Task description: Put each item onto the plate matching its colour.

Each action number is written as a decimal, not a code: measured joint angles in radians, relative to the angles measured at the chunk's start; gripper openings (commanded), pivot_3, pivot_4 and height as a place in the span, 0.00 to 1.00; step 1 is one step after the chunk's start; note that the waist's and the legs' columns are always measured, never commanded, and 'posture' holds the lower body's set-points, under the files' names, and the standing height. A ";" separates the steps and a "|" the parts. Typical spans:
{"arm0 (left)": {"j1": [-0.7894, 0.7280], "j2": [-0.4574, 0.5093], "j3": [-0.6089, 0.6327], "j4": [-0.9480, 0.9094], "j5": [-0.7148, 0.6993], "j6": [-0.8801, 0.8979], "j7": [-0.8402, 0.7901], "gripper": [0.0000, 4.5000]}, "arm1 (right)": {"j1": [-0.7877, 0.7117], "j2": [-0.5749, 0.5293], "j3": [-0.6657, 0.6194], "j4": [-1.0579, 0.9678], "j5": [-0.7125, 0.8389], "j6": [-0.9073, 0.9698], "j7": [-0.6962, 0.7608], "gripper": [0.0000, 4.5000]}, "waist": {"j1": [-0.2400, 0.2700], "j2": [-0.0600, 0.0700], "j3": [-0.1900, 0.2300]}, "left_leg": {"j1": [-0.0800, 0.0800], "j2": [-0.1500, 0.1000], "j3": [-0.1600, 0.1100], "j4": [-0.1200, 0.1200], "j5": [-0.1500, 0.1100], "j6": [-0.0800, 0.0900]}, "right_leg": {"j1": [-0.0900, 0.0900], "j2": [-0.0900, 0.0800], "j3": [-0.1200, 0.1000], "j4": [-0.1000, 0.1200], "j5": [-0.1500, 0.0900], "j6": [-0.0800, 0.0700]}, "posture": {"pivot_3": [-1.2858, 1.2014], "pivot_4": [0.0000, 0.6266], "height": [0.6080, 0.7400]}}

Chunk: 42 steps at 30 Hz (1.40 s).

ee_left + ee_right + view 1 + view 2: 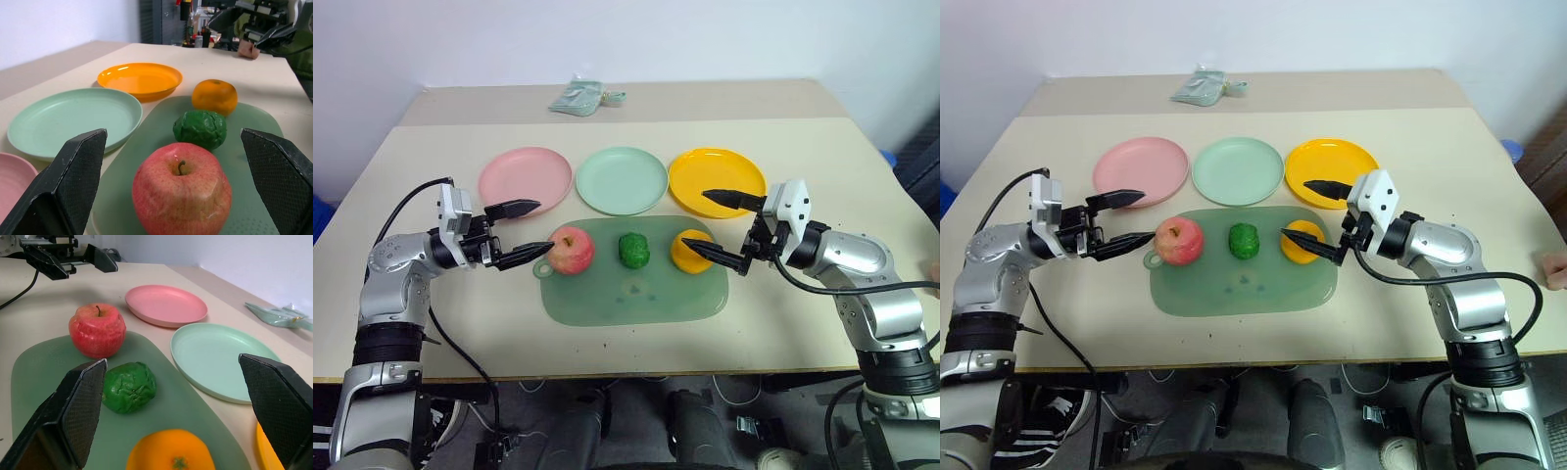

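Apple [572,250], green vegetable [633,250] and orange [689,249] sit in a row on the pale green board [636,299], none touching its neighbour. Pink plate [525,179], mint plate [621,180] and yellow plate [717,181] lie in a row just beyond the board, all three bare — nothing sorted yet.

Left gripper [520,233] stands wide open beside the apple, holding nothing; the wrist view looks straight at the fruit between the two fingers. Right gripper [724,230] is likewise spread and empty, level with the orange, lower finger close to it; contact cannot be told.

Handling, as a judgement: all three look like light, hollow plastic toys, stiff rather than soft, not fragile. Apple and orange are smooth and round — likely to squirt out of flat pads if pinched off-centre. Best hold is across the widest girth, fingers on opposite sides. The vegetable's bumpy skin should give better purchase. Board surface looks slick, so a nudged item may slide or roll before the fingers close.
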 measured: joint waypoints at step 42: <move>-0.110 -0.112 -0.140 0.201 0.136 -0.160 -0.030 1.00 | 0.039 -0.112 -0.001 -0.174 0.089 0.150 0.093 0.98 | 0.004 0.000 0.000 | 0.000 0.001 0.002 0.000 0.000 0.000 | 0.000 0.000 0.000 -0.001 -0.001 -0.001 | 0.52 0.24 1.00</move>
